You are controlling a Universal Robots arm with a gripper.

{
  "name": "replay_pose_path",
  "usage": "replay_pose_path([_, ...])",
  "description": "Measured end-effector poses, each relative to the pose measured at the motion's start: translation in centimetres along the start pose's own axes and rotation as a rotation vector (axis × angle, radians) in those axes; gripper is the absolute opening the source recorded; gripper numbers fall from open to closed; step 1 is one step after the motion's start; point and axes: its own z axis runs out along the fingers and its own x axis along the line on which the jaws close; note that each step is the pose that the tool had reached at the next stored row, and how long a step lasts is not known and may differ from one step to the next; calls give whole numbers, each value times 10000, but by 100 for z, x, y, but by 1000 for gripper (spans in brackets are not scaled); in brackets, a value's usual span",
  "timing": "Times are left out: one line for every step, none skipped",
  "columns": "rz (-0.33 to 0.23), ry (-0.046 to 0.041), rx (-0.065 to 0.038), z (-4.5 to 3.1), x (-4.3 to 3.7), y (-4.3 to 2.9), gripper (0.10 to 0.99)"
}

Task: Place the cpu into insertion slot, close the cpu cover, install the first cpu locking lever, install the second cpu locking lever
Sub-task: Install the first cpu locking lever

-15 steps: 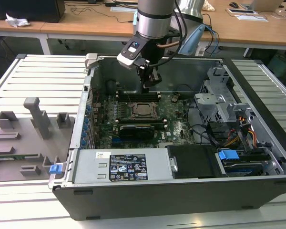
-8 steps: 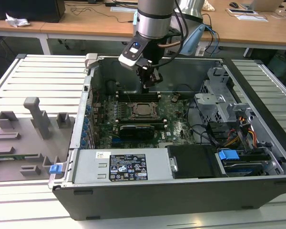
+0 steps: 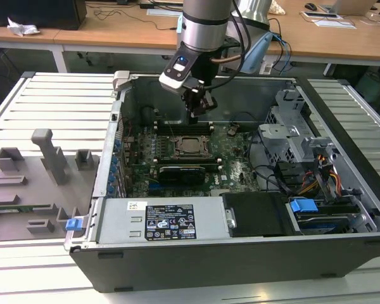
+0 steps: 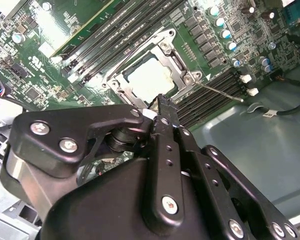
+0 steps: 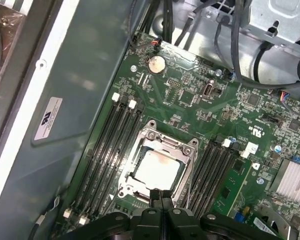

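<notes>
The cpu (image 5: pixel 157 167) lies flat in the insertion slot (image 3: pixel 190 147) on the green board, its silver-grey top (image 4: pixel 150 80) showing. The cpu cover (image 5: pixel 166 141) is down around it as a metal frame (image 4: pixel 177 62). A thin silver locking lever (image 4: pixel 221 93) sticks out from one corner of the socket, over the memory slots. My gripper (image 3: pixel 199 106) hangs just above the socket's far edge. In both wrist views its black fingertips (image 5: pixel 160 196) are pressed together with nothing between them, close over the socket's rim (image 4: pixel 162 106).
The open computer case (image 3: pixel 240 244) holds long black memory slots (image 5: pixel 107 150) on both sides of the socket, a black expansion card (image 3: pixel 180 171), a drive cage (image 3: pixel 291 136) and loose cables (image 3: pixel 316 180) on the exterior view's right. Grey fixtures (image 3: pixel 47 155) stand outside on the exterior view's left.
</notes>
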Motion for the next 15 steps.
replay_pose_path([-52, -1, 1, 0, 0, 0, 106])
replay_pose_path([-93, -2, 1, 0, 0, 0, 106])
replay_pose_path([-150, -4, 3, 0, 0, 0, 106])
replay_pose_path([-186, -4, 3, 0, 0, 0, 106])
replay_pose_path([-250, -5, 4, 0, 0, 0, 106])
replay_pose_path([-311, -7, 5, 0, 0, 0, 106])
replay_pose_path([-352, -8, 6, 0, 0, 0, 106])
replay_pose_path([-392, -9, 6, 0, 0, 0, 106])
replay_pose_path([-433, -10, 7, 0, 0, 0, 106])
replay_pose_path([-474, -10, 7, 0, 0, 0, 106])
replay_pose_path([-524, -11, 8, 0, 0, 0, 106])
replay_pose_path([-570, -13, 9, 0, 0, 0, 106])
replay_pose_path([-636, -14, 10, 0, 0, 0, 106])
replay_pose_path([-673, -15, 10, 0, 0, 0, 106])
replay_pose_path([-713, -16, 11, 0, 0, 0, 106])
